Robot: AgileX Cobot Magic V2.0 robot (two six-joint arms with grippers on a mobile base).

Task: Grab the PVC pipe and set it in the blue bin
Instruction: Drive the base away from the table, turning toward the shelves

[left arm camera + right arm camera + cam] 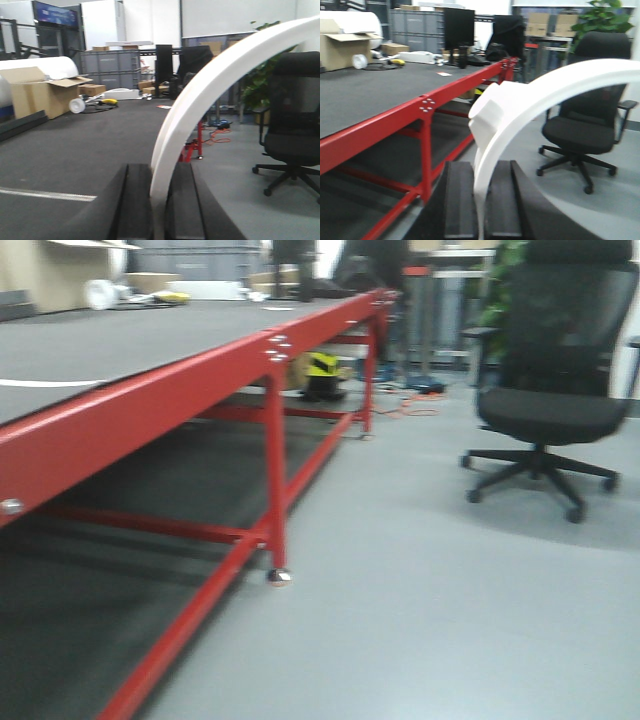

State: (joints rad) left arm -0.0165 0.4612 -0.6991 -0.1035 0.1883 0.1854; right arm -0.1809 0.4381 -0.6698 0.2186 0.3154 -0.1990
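Red-framed counter [150, 405] runs from 9 toward 12 o'clock in the front view, office chair [555, 390] at 2 o'clock. No arm and no blue bin visible.

Left wrist: left tool [160, 200] clamped on PVC pipe [197, 97], arch rising toward 2 o'clock.

Right wrist: right tool [481, 205] closed on second white arch [520, 107], blocky end at 10 o'clock.

Step judged: carry. Next move calls for finding the bin, then releasing above it.

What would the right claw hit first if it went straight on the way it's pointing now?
Probably nothing close: the right claw, shut on the pipe, points along bare floor between the table and the chair. What lies behind the pipe is hidden.
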